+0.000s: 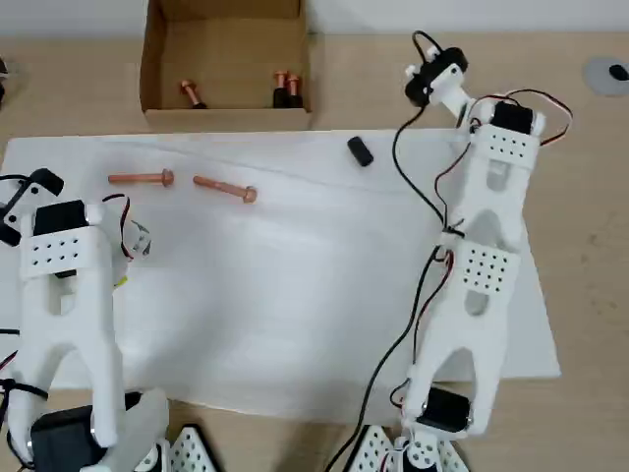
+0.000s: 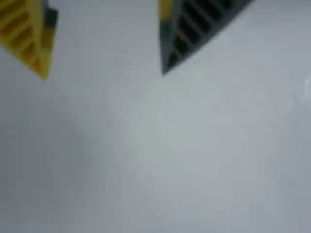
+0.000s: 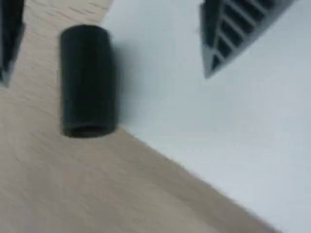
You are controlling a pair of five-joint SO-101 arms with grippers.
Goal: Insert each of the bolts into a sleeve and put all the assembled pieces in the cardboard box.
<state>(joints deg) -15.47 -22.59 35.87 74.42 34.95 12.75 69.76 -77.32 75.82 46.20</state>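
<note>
Sleeve (image 3: 87,80): short black tube, on its side across the far edge of the white sheet (image 1: 295,295) (partly on the wooden table (image 3: 97,194)). Right arm stretched forward. Right gripper (image 3: 106,77) above the sleeve, spread wide, holding nothing. Left gripper (image 2: 104,74) likewise parted, empty.

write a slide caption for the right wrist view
Right gripper, open, framing a black sleeve that lies at the edge of the white sheet on the wooden table.
</note>
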